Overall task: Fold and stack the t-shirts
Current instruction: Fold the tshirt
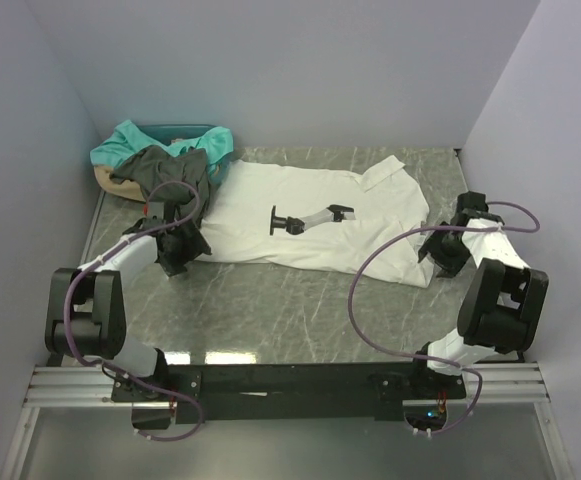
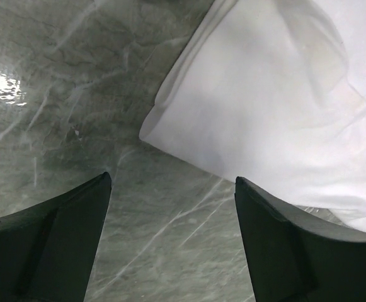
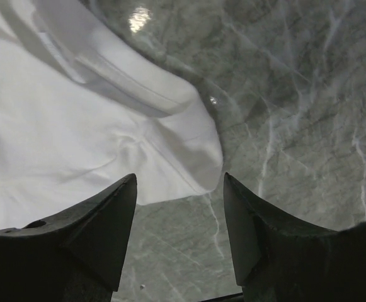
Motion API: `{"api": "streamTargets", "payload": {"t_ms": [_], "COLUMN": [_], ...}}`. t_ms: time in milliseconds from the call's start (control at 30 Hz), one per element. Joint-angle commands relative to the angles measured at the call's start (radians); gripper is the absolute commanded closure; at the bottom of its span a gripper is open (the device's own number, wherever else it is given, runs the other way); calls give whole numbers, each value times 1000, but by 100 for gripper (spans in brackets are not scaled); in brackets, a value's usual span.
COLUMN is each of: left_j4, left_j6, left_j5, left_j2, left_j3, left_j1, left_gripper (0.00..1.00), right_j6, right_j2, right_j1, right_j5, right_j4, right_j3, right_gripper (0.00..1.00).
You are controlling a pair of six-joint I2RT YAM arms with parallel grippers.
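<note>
One white t-shirt [image 1: 375, 235] lies near one grey t-shirt [image 1: 170, 170], one teal t-shirt [image 1: 125, 140].

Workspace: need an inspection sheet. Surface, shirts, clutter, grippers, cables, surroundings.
Surface: grey marbled table, glossy.
Job's things: white t-shirt spread flat mid-table; dark grey t-shirt and teal t-shirt heaped unfolded back left.
Clutter: tan object under the heap, kind unclear.
Grippers: left gripper and right gripper open, empty, at the white shirt's near corners.
Cables: purple cables loop from both arms; the right one passes over the shirt's corner.
Surroundings: plain pale walls on three sides.
</note>
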Motion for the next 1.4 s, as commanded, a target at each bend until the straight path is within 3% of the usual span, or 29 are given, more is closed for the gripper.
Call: {"api": "streamTargets", "payload": {"t_ms": [0,633,833,933,1033,1067,1133,1167,1367], "left_j4": [91,154,171,169,162,158,146,142,100], "left_j6": [-19,-24,-27,-20,-10,-7,0,7,40], "left_j5": [40,33,28,22,14,8,-2,-10,-62], "left_j2": [-10,96,145,170,193,198,205,205,172], "left_j3": [-15,-3,13,33,57,69,80,88,94], "left_j1": [3,3,3,3,3,3,3,3,3], "left_gripper": [15,33,46,57,71,82,93,99,99], "right_j6": [24,27,27,27,27,26,23,20,1], "right_j2": [-37,-35,-19,-6,17,24,34,35,46], "right_j1": [-47,-55,-57,-60,-60,-58,-60,-61,-64], "right_j5": [-69,-17,-10,-7,-19,-16,-5,0,38], "right_j4": [44,93,109,130,136,136,135,133,104], "right_j3": [-41,-181,-173,-156,-142,-139,-133,-130,-100], "right_gripper": [37,45,50,55,69,77,87,98,100]}}
